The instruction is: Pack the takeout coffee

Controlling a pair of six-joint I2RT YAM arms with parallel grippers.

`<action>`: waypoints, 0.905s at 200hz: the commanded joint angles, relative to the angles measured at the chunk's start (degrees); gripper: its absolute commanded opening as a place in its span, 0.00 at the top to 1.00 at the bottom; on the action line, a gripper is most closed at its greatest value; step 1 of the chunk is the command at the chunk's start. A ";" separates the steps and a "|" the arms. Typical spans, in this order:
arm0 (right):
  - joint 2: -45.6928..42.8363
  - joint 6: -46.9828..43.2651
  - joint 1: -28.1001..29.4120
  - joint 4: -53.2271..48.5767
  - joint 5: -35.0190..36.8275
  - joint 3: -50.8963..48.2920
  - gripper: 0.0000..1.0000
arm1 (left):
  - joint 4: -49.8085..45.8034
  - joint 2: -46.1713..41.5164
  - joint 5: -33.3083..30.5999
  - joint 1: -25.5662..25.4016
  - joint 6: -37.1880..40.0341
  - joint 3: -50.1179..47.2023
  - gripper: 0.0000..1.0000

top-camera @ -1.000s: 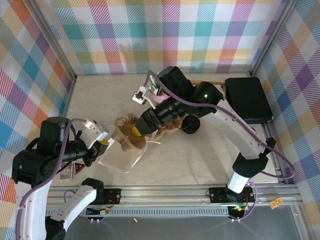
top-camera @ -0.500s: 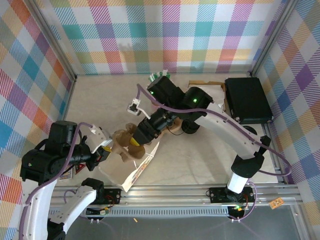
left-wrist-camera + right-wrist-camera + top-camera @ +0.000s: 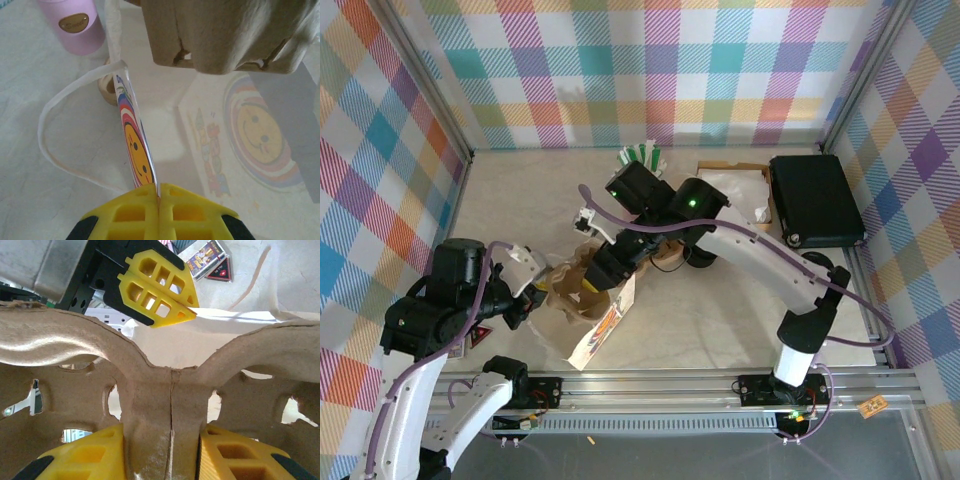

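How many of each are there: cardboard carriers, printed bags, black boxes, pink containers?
carrier: 2
bag: 1
black box: 1
pink container: 1
Total: 5

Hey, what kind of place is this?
Probably a robot test cell staged for takeout packing: plaid fabric walls, an aluminium frame, plus a pulp cup carrier and a printed bag.

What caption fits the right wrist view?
Right gripper clamps the centre ridge of the pulp cup carrier; beyond, left gripper pinches the white bag.
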 commanded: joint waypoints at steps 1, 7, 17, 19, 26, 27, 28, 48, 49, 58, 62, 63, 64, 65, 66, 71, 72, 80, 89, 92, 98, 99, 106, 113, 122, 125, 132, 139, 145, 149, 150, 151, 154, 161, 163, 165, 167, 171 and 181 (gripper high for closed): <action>1.83 -0.70 0.44 0.92 -2.11 3.08 0.65 | 3.02 0.61 1.75 -0.44 2.04 -0.22 1.00; 1.82 -0.31 0.43 1.44 -2.20 3.23 0.65 | 2.81 0.93 1.98 -0.44 2.15 -0.36 1.00; 1.72 0.54 0.36 2.55 -2.23 2.88 0.65 | 2.44 1.08 2.56 -0.44 2.55 -0.64 1.00; 1.78 0.71 0.34 2.75 -2.25 2.78 0.65 | 2.46 1.08 2.61 -0.44 2.55 -0.70 1.00; 1.79 1.25 0.28 3.47 -2.34 2.58 0.65 | 2.55 1.03 2.64 -0.44 2.52 -1.06 1.00; 1.79 1.33 0.28 3.51 -2.43 2.57 0.65 | 2.61 1.02 2.63 -0.44 2.52 -1.08 1.00; 1.80 1.42 0.28 3.57 -2.47 2.57 0.65 | 2.64 1.01 2.63 -0.44 2.52 -1.14 1.00; 2.68 4.04 -0.50 4.87 -5.17 3.40 0.65 | 2.91 0.78 2.67 -0.44 2.65 -1.80 1.00; 2.68 4.35 -0.64 4.96 -5.29 3.43 0.65 | 2.88 0.75 2.69 -0.44 2.67 -1.85 1.00; 2.76 6.69 -1.39 6.05 -6.67 3.47 0.66 | 2.80 0.82 2.69 -0.44 2.78 -1.98 1.00; 2.70 7.71 -1.72 6.53 -7.36 3.37 0.66 | 2.74 0.83 2.79 -0.44 2.80 -1.98 1.00; 2.73 8.03 -1.82 6.67 -7.49 3.37 0.66 | 2.75 0.83 2.84 -0.44 2.84 -1.98 1.00; 2.75 8.28 -1.91 6.78 -7.59 3.37 0.66 | 2.67 0.82 2.86 -0.44 2.85 -1.98 1.00; 2.76 8.54 -2.00 6.84 -7.69 3.32 0.66 | 2.67 0.82 2.88 -0.44 2.86 -1.98 1.00; 2.67 8.80 -2.09 6.95 -7.83 3.30 0.66 | 2.67 0.82 2.97 -0.44 2.91 -1.98 1.00; 2.55 9.81 -2.50 7.35 -8.15 3.32 0.66 | 2.51 0.86 3.10 -0.45 3.09 -2.07 1.00; 2.52 10.05 -2.60 7.39 -8.19 3.30 0.66 | 2.50 0.89 3.13 -0.44 3.11 -2.07 1.00; 2.51 11.30 -3.13 7.54 -8.52 3.36 0.67 | 2.37 0.89 3.24 -0.44 3.18 -2.11 1.00; 2.55 12.37 -3.61 7.70 -8.62 3.60 0.67 | 2.36 0.84 3.33 -0.44 3.30 -2.20 1.00; 2.61 12.58 -3.81 7.55 -8.54 3.62 0.67 | 2.33 0.78 3.33 -0.44 3.40 -2.24 1.00; 2.77 13.07 -4.14 7.40 -8.29 3.71 0.67 | 2.43 0.83 3.35 -0.44 3.55 -2.25 1.00; 2.81 13.13 -4.22 7.37 -8.26 3.71 0.67 | 2.42 0.83 3.34 -0.44 3.56 -2.25 1.00; 2.90 13.72 -4.57 7.05 -7.83 3.72 0.67 | 2.49 0.91 3.33 -0.44 3.59 -2.27 1.00; 3.14 14.29 -4.98 6.73 -7.44 3.63 0.67 | 2.68 0.99 3.41 -0.45 3.73 -2.28 1.00; 3.33 15.43 -5.69 6.74 -7.45 3.30 0.67 | 2.82 1.07 3.48 -0.45 3.92 -2.17 1.00; 3.35 16.00 -5.85 6.85 -7.59 3.18 0.67 | 2.85 1.15 3.50 -0.44 4.03 -2.10 1.00; 3.38 17.27 -6.40 7.18 -7.89 2.83 0.66 | 2.85 1.30 3.57 -0.42 4.12 -1.94 1.00; 3.32 18.74 -7.01 7.76 -8.47 2.31 0.66 | 2.75 1.43 3.67 -0.44 4.34 -1.74 1.00; 3.25 20.09 -7.46 8.59 -8.99 1.76 0.66 | 2.68 1.52 3.81 -0.44 4.52 -1.59 1.00; 3.09 20.90 -7.73 9.04 -9.20 1.31 0.66 | 2.63 1.53 3.78 -0.43 4.52 -1.50 1.00; 3.06 21.05 -7.81 9.04 -9.31 1.28 0.66 | 2.61 1.57 3.77 -0.44 4.49 -1.48 1.00; 3.00 21.12 -7.85 9.11 -9.34 1.18 0.66 | 2.55 1.59 3.77 -0.44 4.52 -1.47 1.00; 2.92 21.72 -8.02 9.43 -9.37 0.83 0.66 | 2.46 1.61 3.83 -0.49 4.58 -1.39 1.00; 2.81 22.74 -8.35 10.13 -9.52 0.42 0.66 | 2.34 1.66 4.03 -0.44 4.68 -1.20 1.00; 2.78 23.03 -8.47 10.23 -9.54 0.34 0.66 | 2.33 1.69 4.07 -0.46 4.71 -1.19 1.00; 2.75 23.23 -8.61 10.32 -9.52 0.23 0.66 | 2.19 1.67 4.11 -0.45 4.72 -1.15 1.00; 2.76 23.48 -8.60 10.45 -9.54 0.21 0.66 | 2.16 1.65 4.09 -0.44 4.74 -1.11 1.00; 2.83 23.80 -8.84 10.49 -9.53 0.20 0.66 | 2.12 1.62 4.09 -0.44 4.64 -1.06 1.00; 2.93 24.02 -9.10 10.28 -9.22 0.31 0.66 | 1.99 1.53 4.16 -0.44 4.58 -0.97 1.00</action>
